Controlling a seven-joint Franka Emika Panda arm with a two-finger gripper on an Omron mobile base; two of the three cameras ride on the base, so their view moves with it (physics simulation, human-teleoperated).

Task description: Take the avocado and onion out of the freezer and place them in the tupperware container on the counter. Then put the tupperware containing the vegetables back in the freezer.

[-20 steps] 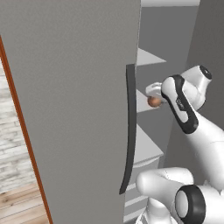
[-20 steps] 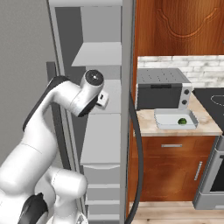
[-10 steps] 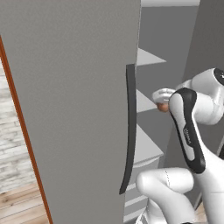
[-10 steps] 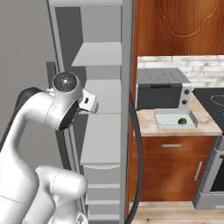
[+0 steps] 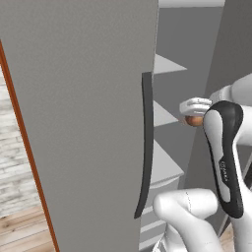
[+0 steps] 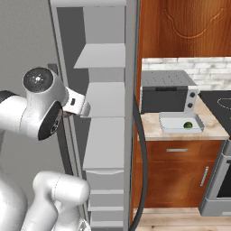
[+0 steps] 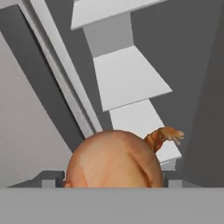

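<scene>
Gripper (image 5: pixel 196 118) is clamped on the onion (image 7: pixel 114 159) by the open freezer (image 6: pixel 103 135), avocado (image 6: pixel 187 125) already sitting in the tupperware container (image 6: pixel 168 128).

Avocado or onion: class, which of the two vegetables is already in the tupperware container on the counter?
The avocado, the small dark green ball lying in the tupperware container. The orange-brown onion is instead between the gripper's jaws beside the freezer shelves.

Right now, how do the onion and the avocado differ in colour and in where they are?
The onion is orange-brown; the avocado is dark green. The onion sits between the fingers of the gripper beside the freezer shelves; the avocado lies in the tupperware container on the counter. Both are small and roundish.
</scene>
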